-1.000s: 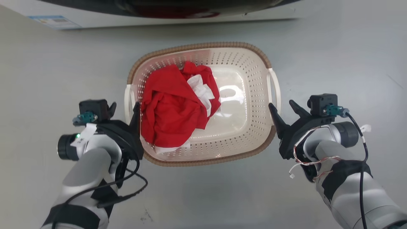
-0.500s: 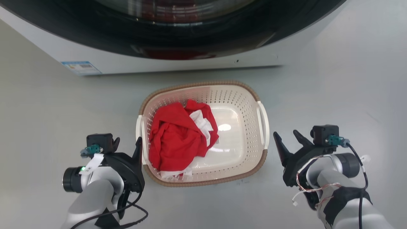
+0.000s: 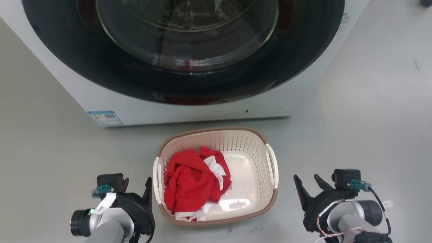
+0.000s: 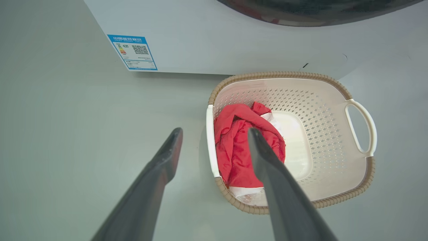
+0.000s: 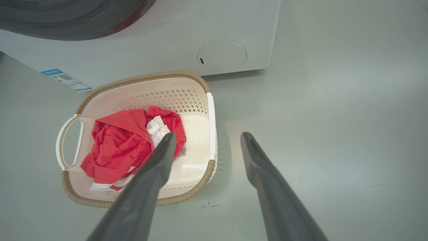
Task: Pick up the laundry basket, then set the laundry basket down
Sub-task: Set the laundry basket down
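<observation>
At 7 o'clock in the head view, the left claw has its two dark fingers spread apart and holds nothing; its inner finger stands just beside the basket's left white handle. In the left wrist view the left claw's fingers frame that handle. At 5 o'clock, the right claw is likewise spread and empty, a little apart from the right handle. Between them, at 6 o'clock, the laundry basket sits upright on the grey floor. A crumpled red garment with white cloth in its folds fills the basket's left half, leaving the right half of the bottom bare. Beyond it at 12 o'clock, near the far rim, stands the white washer with its round dark door and a blue label at 10 o'clock.
</observation>
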Motion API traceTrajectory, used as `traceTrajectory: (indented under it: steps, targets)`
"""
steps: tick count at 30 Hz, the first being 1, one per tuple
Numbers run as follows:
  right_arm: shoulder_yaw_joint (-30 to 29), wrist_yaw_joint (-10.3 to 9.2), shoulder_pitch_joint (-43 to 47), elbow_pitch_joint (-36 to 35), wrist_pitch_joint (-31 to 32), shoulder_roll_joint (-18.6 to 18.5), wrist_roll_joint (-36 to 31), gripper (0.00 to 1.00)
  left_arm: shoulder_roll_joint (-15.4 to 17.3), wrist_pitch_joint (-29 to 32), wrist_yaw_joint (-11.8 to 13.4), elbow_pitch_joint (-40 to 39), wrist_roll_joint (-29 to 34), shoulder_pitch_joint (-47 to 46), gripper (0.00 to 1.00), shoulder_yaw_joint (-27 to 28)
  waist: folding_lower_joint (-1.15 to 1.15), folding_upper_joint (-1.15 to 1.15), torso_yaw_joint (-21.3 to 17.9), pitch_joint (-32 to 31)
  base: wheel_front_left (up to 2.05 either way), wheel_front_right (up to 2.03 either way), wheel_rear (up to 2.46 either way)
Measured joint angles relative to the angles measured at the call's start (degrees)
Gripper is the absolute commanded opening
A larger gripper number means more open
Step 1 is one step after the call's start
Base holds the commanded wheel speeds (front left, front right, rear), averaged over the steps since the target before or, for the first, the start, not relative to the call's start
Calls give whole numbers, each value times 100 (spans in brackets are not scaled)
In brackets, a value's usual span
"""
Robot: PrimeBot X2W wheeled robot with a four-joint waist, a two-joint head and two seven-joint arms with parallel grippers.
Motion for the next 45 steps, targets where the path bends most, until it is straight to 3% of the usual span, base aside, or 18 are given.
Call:
traceTrajectory:
  steps: [20, 30, 45]
  targets:
    - [-421, -571, 1178, -1276, 0, -248, -252, 100, 331, -1, 672, -1602, 434, 1284, 100, 307, 1, 0, -13, -1464, 0, 0, 0]
    - [-610, -1055, 1783, -2317, -2, -521, -680, 100, 521, -1, 921, -2809, 792, 2116, 100, 513, 1, 0, -65, -1795, 0, 0, 0]
    - [-993, -1319, 2874, -3908, -4, -817, -1259, 100, 650, -2, 1068, -4517, 1302, 3409, 100, 948, 1, 1, -37, -2141, 0, 0, 0]
